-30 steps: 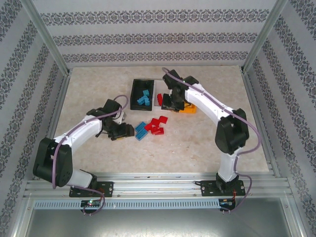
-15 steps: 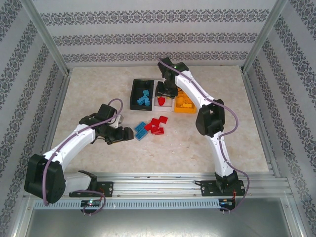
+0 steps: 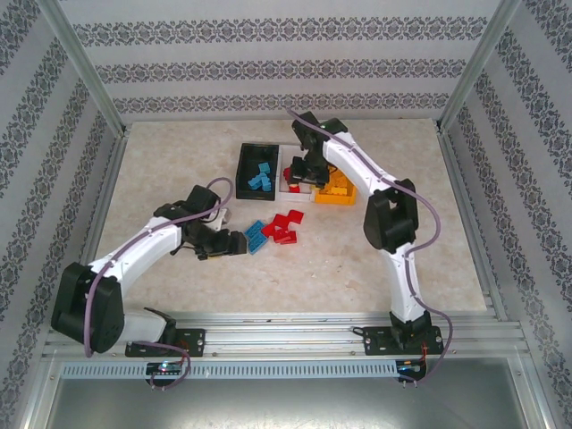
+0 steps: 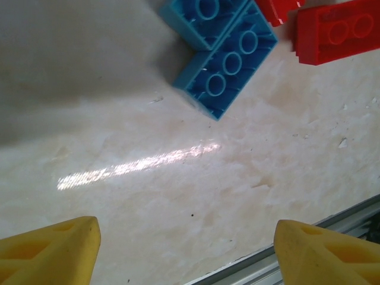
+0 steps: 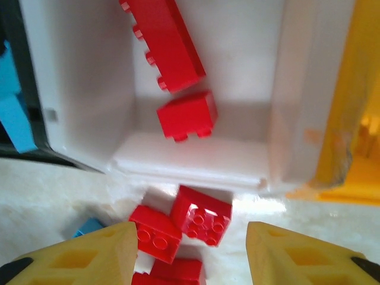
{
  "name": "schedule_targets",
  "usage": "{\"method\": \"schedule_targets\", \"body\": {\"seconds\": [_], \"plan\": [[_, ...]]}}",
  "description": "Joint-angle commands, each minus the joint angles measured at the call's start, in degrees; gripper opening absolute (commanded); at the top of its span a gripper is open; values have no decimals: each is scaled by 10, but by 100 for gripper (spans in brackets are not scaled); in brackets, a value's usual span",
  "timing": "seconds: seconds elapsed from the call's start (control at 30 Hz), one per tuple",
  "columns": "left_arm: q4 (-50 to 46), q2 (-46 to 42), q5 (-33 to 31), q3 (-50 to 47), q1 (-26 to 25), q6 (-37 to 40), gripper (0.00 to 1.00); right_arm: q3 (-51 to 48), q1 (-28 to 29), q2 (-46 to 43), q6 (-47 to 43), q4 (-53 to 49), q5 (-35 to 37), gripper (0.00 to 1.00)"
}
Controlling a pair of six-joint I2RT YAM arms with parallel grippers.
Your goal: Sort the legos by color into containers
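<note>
Right wrist cam: I see two red legos (image 5: 178, 47) inside the white bin (image 5: 190, 163); overhead, the right arm (image 3: 357, 170) covers most of it. My right gripper (image 5: 189, 252) sits at the bin's near edge, fingers apart, empty, loose red bricks (image 5: 199, 219) below. Overhead: blue bricks (image 3: 260, 177) in black bin (image 3: 243, 172), yellow bricks (image 3: 338, 185) in orange-yellow bin (image 3: 332, 200). My left gripper (image 4: 187, 246) is spread wide, empty, near blue legos (image 4: 222, 77) on the table (image 4: 178, 178).

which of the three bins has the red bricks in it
The white bin, with two red bricks inside; it stands between the black bin, which holds blue bricks, and the orange-yellow bin.
</note>
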Motion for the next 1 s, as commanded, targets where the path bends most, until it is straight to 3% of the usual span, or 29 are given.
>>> {"method": "schedule_targets", "body": {"seconds": [0.0, 0.2, 0.43, 0.8, 0.97], "plan": [[-23, 38, -23, 38, -23, 48, 76, -93, 9, -92, 35, 57, -12, 52], [-28, 133, -62, 101, -65, 89, 75, -301, 7, -222, 82, 142, -31, 53], [-27, 214, -109, 154, -97, 148, 73, -433, 0, -320, 95, 159, -20, 53], [-28, 293, -159, 195, -132, 167, 67, -483, -9, -361, 104, 169, -20, 53], [-29, 294, -165, 194, -134, 161, 56, -476, -9, -353, 103, 173, -28, 53]]}}
